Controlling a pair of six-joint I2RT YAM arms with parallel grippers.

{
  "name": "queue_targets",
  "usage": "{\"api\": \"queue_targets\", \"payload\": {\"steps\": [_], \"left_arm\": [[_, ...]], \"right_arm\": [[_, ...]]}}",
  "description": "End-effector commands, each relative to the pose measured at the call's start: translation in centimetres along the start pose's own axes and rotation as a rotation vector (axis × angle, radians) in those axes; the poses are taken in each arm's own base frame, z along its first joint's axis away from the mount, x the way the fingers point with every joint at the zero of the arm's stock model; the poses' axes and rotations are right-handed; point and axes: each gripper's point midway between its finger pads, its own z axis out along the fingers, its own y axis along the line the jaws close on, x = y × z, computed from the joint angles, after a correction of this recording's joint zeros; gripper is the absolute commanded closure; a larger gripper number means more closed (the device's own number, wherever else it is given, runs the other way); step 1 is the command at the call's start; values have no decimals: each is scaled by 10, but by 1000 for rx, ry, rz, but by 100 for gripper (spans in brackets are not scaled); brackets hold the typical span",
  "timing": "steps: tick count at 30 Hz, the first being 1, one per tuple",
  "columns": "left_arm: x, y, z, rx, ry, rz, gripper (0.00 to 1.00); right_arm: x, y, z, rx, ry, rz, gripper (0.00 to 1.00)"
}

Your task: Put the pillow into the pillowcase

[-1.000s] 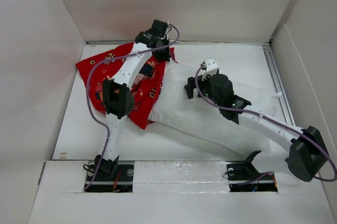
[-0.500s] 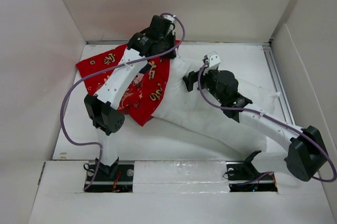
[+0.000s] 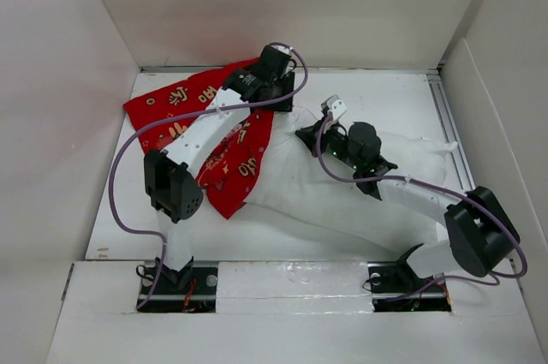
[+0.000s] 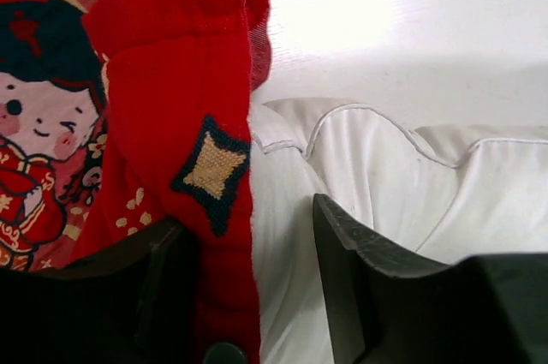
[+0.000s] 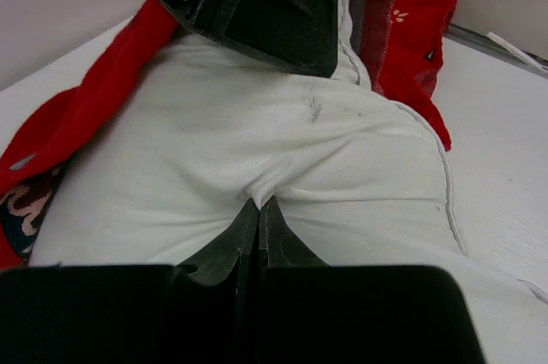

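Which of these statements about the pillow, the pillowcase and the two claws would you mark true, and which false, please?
1. The right claw is shut on a pinch of the pillow. True.
2. The pillow is fully inside the pillowcase. False: only its left end is covered; most of it lies outside.
3. The left claw has its jaws apart, with the pillowcase's edge between them. True.
4. The pillowcase is plain blue. False: it is red, printed with cartoon figures.
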Motion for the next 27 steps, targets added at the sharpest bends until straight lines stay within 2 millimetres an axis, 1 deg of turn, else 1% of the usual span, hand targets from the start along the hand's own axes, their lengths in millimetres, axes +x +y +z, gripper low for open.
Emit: {"api": "queue_targets", "payload": {"steps": [1,2,3,4,5,6,7,8,9,11,12,13,14,15,16,17,18,19,21,22,23,24,26,27], "left_arm": [[-23,-9,-30,-3,-122,-43,59],[-23,-3,-20,-44,-123,-51,71],[-21,0,-18,-66,-116,-49,77],[-19,4,-16,-89,-105,-55,83],[-18,7,-11,-109,-103,-53,87],[-21,12,-10,-143,-111,-61,92],[-20,15,-13,-164,-110,-68,92],[-22,17,-11,-176,-117,-79,92],[-24,20,-11,-195,-126,-79,92],[-28,21,-18,-199,-141,-83,92],[-29,23,-18,-208,-145,-83,91],[-34,21,-25,-200,-163,-88,86],[-37,21,-29,-196,-172,-91,79],[-37,21,-29,-196,-172,-91,61],[-40,19,-33,-180,-184,-85,55],[-41,19,-33,-180,-185,-85,53],[-41,19,-33,-180,-185,-85,51],[-43,20,-38,-185,-196,-88,49],[-44,22,-38,-194,-201,-89,49],[-44,22,-38,-194,-201,-89,49],[-45,24,-38,-208,-207,-89,59],[-45,26,-39,-218,-212,-90,67],[-46,28,-39,-226,-216,-90,80],[-48,32,-40,-251,-227,-92,87]], "right_arm": [[-6,10,2,-22,-35,24,100],[0,7,0,-10,-24,28,100],[7,8,-5,-9,-16,29,100],[13,11,-7,-8,-9,40,100],[12,12,-10,-8,-13,39,100],[11,7,-13,23,-22,39,100],[17,9,-14,29,-11,41,100],[19,13,-15,33,2,43,100],[19,8,-15,58,-1,43,100],[26,16,-14,48,20,45,100],[31,15,-13,49,32,46,100],[31,18,-12,48,33,46,100],[37,19,-10,54,46,47,100],[42,18,-9,56,58,48,100],[42,17,-9,65,57,48,100],[38,22,-7,54,49,55,100],[38,22,-7,54,49,55,100],[39,26,-7,45,50,55,100],[38,21,-7,72,46,54,100],[39,25,-7,63,48,53,100],[39,25,-7,63,48,53,100],[39,25,-7,63,48,53,100],[37,24,-8,72,47,53,100],[42,24,-10,73,57,54,100]]}}
